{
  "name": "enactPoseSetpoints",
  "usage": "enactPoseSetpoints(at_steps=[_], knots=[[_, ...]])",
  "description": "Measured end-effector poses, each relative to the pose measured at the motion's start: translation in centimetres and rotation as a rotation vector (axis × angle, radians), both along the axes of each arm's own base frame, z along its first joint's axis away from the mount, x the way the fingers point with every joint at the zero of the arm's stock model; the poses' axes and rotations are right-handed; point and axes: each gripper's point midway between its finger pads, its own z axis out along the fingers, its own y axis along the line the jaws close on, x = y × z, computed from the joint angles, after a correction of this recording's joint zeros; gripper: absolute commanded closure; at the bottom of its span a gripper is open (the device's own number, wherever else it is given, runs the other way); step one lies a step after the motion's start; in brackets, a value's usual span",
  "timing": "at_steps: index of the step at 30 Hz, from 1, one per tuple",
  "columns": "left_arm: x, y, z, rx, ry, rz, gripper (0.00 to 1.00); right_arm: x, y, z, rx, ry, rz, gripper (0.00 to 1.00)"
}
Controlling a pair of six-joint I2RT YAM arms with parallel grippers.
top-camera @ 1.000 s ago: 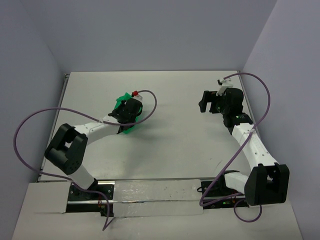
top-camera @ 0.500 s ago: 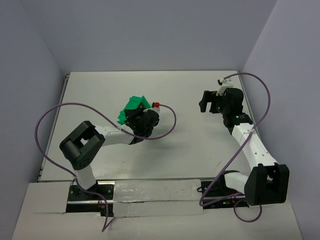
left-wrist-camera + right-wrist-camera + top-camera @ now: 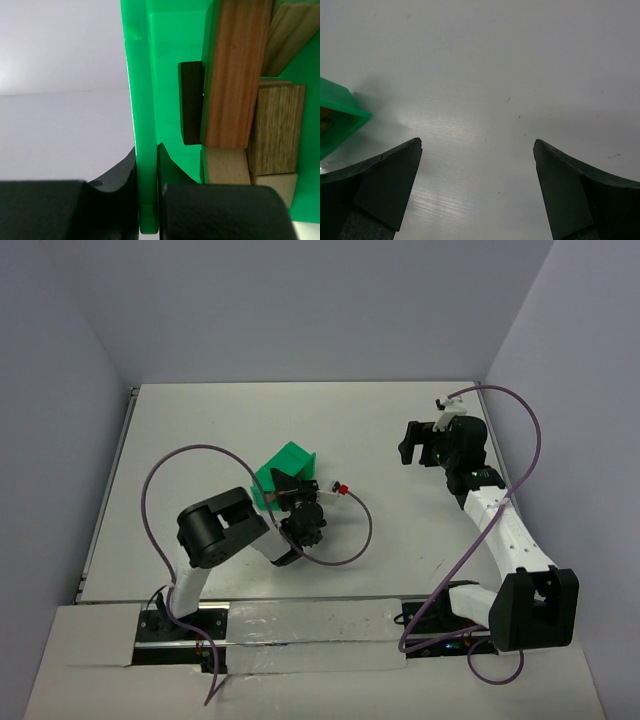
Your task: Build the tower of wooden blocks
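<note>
Jaws of the left gripper (image 3: 148, 150), not far out from the arm bases (image 3: 330, 625), are clenched on one wall of the green tray (image 3: 290, 458), which sits tilted over the table (image 3: 380, 540). All the wood blocks (image 3: 275, 130) I can see lie packed together inside that tray: a reddish-brown bar (image 3: 232, 75), a thin dark piece (image 3: 191, 102) against it, and paler ones beside them. Farther out on the right, the right gripper (image 3: 477, 145) hangs over the table, jaws spread wide with nothing between them.
</note>
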Motion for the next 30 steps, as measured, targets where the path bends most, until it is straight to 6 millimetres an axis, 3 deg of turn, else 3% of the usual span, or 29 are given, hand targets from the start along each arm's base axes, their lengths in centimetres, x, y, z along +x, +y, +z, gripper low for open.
enactPoseSetpoints(at_steps=[10,30], knots=[[-0.6,-2.3,-0.1,0.108,-0.041,-0.042,1.0,0.0,-0.3,0.0,-0.002,0.0,-0.007,0.0],[-2.5,-8.6,-2.1,0.358,-0.015,-0.237,1.0,0.0,-0.6,0.5,0.005,-0.013,-0.009,0.0]])
